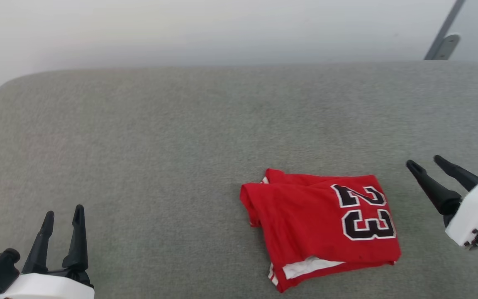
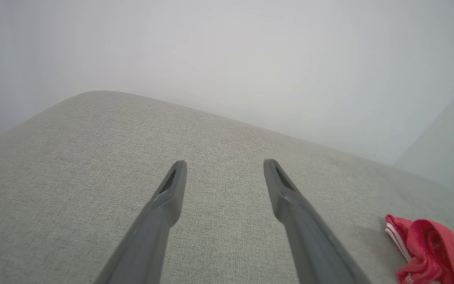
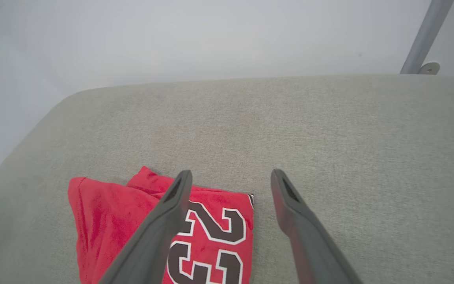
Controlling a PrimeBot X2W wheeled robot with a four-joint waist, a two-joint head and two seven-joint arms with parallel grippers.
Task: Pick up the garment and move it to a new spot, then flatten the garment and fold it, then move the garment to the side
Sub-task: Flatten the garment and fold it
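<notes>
Grey cushion (image 1: 139, 145) bears the folded garment (image 1: 318, 232) (metal post (image 1: 444, 33) behind).

Bright red garment (image 1: 318, 232) with a black "23" outlined in white, a white panel and what appears to be red-and-white stripe trim; a mottled grey cushion (image 1: 160, 145); a pale grey-white wall (image 1: 222, 29); black fingers and white casings on the left gripper (image 1: 64, 212) and right gripper (image 1: 425, 161)
</notes>
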